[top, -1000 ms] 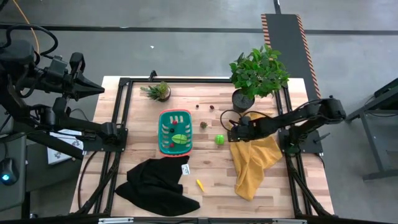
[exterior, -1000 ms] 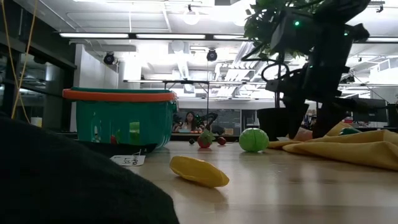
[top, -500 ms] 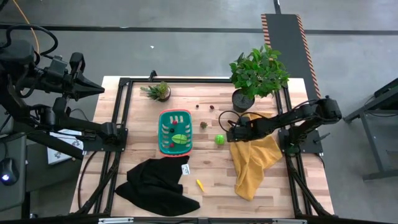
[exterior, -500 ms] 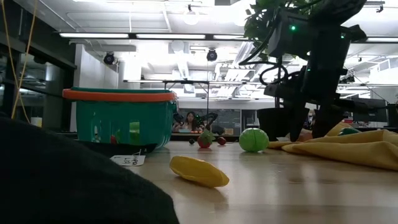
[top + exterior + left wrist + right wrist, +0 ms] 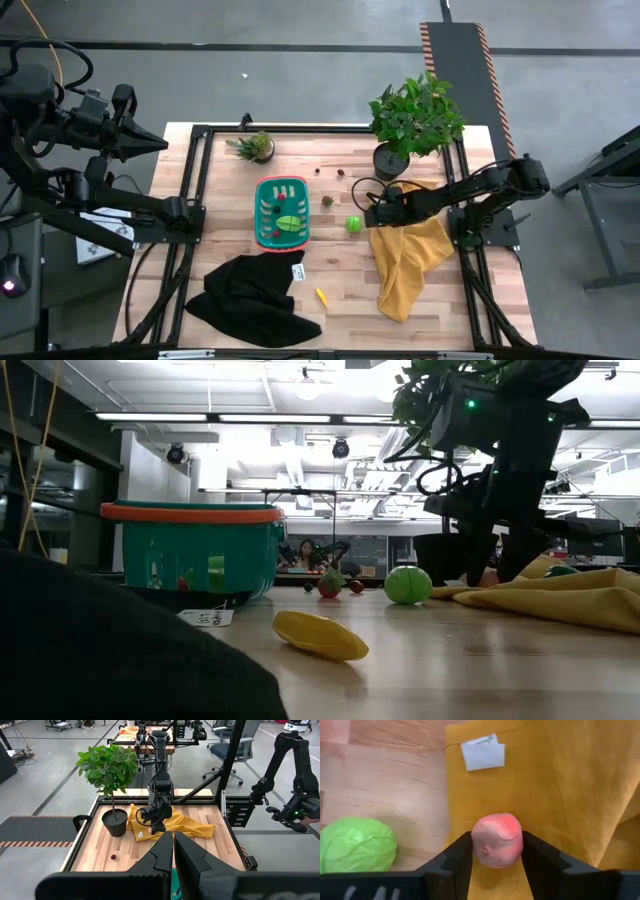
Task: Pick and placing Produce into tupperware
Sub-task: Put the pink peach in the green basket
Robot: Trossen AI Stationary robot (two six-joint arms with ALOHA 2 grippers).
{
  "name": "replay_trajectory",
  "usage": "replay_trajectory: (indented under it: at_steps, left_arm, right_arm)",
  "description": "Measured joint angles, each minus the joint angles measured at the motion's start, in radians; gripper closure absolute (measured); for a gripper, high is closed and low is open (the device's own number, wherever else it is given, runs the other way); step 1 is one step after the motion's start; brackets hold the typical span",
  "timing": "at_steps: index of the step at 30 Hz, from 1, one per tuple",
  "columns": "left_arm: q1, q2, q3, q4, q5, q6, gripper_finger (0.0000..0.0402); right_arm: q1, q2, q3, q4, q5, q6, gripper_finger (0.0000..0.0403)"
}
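- High view showed the pale wooden table [image 5: 340,280] filling the middle of the frame, with a dark crumpled cloth [image 5: 250,298] at its lower left and a mustard-yellow cloth [image 5: 410,255] at right of centre.
- A tall leafy potted plant [image 5: 415,115] stood at the upper right, a small spiky potted plant [image 5: 255,147] at upper centre.
- The teal-green slotted plastic basket with a red-pink rim [image 5: 281,182] sat left of centre, some toy produce already inside it.
- The left gripper [image 5: 160,147] waited off the table's upper left edge, fingers [image 5: 165,855] pressed together.
- The right gripper [image 5: 496,851] sat low over the yellow cloth's upper left edge, its jaws clamped on a small pink-red toy peach [image 5: 497,840].
- A round light-green toy cabbage [image 5: 353,224] lay just beside that gripper, between it and the basket.
- A small yellow toy banana [image 5: 321,296] lay at lower centre.
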Motion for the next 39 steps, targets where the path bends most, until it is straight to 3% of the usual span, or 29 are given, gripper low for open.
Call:
replay_trajectory:
  at_steps: [18, 30, 39]
  left_arm:
    - [0.000, 0.000, 0.000, 0.000, 0.000, 0.000, 0.0395]
    - [0.000, 0.000, 0.000, 0.000, 0.000, -0.003, 0.0395]
    - [0.000, 0.000, 0.000, 0.000, 0.000, -0.016, 0.0395]
  right_arm:
    - [0.033, -0.001, 0.304, -0.340, 0.113, -0.167, 0.0263]
    - [0.114, -0.001, 0.406, -0.434, 0.029, -0.194, 0.0263]
    - [0.176, -0.057, 0.509, -0.475, 0.022, -0.307, 0.0263]
